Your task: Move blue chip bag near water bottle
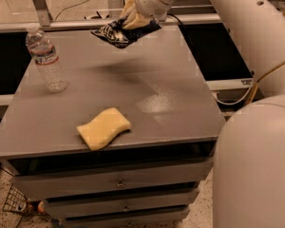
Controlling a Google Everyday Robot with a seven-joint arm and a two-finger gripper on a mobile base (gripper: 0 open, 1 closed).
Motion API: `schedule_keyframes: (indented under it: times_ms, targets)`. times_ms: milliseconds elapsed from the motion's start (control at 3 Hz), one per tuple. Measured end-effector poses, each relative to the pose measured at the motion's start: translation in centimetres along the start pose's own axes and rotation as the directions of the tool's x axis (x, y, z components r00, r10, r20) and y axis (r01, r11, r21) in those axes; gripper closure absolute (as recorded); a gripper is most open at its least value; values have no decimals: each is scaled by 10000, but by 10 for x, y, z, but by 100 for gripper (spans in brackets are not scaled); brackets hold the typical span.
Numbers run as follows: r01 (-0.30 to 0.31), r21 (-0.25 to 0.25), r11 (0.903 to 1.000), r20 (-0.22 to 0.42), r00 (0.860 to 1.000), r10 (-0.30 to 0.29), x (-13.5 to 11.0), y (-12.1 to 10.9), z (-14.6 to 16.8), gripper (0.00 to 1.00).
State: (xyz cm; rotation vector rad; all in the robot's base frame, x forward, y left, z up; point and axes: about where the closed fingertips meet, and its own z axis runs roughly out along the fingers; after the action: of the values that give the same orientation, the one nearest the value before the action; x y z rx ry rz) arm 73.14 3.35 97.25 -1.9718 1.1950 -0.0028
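No legible text. White lettering on the blue chip bag (118, 33), gripped by the pincer (135, 20) over the far desk (171, 108) edge, and the label of the water bottle (46, 58), far left, are unreadable.
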Motion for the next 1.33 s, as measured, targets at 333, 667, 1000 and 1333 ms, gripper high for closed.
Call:
schedule_keyframes:
  times_ms: [333, 667, 1000, 1333]
  targets:
    - [722, -474, 9963, 608, 9957, -693, -18, 14, 6, 100]
    - [1264, -1223, 9844, 1146, 9870, -1125, -36, 40, 14, 100]
    - [1734, -1561, 9724, 1575, 9762, -1488, -51, 52, 19, 100]
    - [2666, -1474, 9525, 2589, 9398, -2230, -82, 57, 18, 100]
